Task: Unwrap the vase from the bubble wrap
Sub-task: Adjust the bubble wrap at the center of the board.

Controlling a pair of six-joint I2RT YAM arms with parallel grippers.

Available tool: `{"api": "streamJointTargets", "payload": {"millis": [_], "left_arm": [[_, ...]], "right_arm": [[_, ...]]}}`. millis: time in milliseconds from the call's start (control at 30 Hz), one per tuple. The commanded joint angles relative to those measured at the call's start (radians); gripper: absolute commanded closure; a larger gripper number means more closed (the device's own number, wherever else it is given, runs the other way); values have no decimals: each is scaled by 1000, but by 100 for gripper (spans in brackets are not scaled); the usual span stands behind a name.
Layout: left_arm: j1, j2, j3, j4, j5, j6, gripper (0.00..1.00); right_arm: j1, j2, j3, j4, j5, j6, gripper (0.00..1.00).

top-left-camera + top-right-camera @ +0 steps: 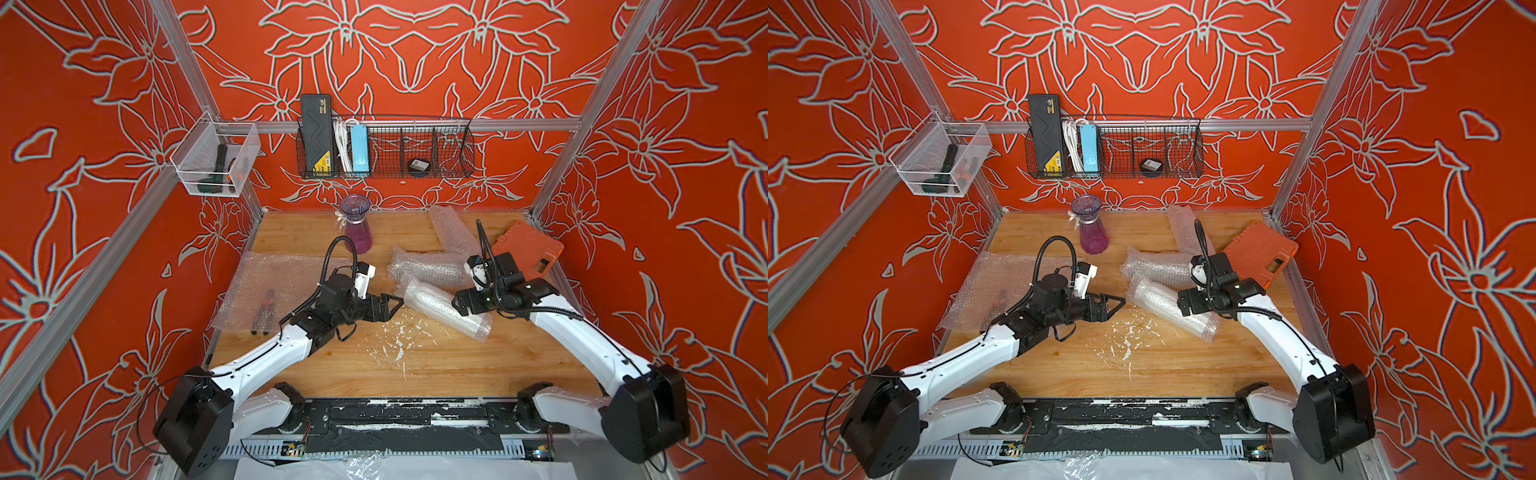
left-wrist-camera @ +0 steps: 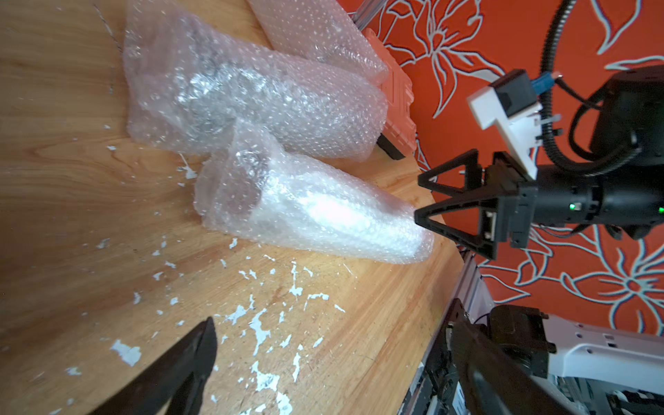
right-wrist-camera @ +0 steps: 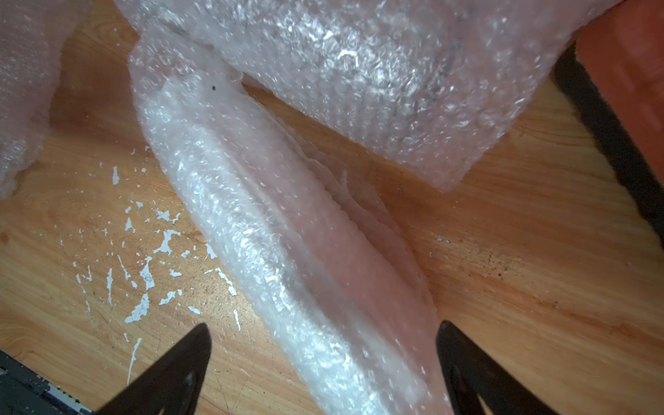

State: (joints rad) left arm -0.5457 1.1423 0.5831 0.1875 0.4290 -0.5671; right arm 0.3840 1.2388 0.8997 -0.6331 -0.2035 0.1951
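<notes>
A long bundle of bubble wrap [image 1: 446, 309] is laid on the wooden table [image 1: 415, 365], near the middle. The right gripper [image 2: 418, 199] is held wide open at one end of it, and the bundle is seen between its jaws. The left gripper [image 1: 395, 306] is also spread wide near the other end, and nothing is held by it. Two more bundles [image 1: 428, 268] are laid behind, by an orange case [image 1: 528, 249]. A flat sheet [image 1: 270, 286] is spread on the left side. A purple vase [image 1: 356, 226] is stood upright at the back, unwrapped.
</notes>
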Motion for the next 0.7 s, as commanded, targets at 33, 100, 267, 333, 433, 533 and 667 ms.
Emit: {"api": "streamJointTargets", "payload": {"millis": [33, 100, 267, 333, 433, 533, 667], "left_arm": [[-22, 7, -9, 78, 26, -14, 1], [-22, 4, -10, 60, 4, -7, 1], [-22, -8, -22, 27, -5, -14, 1], [-20, -18, -41, 27, -6, -31, 1], [-21, -33, -75, 32, -1, -49, 1], [-22, -48, -120, 47, 1, -68, 1], [-20, -63, -163, 50, -13, -84, 1]], "right_arm": [[-5, 55, -22, 37, -12, 10, 2], [-5, 66, -40, 61, -46, 24, 2], [7, 62, -109, 127, -118, 75, 2], [25, 42, -129, 135, -117, 89, 2], [75, 23, -146, 137, -99, 110, 2], [156, 16, -163, 155, -85, 151, 2], [283, 36, -165, 210, -77, 236, 2]]}}
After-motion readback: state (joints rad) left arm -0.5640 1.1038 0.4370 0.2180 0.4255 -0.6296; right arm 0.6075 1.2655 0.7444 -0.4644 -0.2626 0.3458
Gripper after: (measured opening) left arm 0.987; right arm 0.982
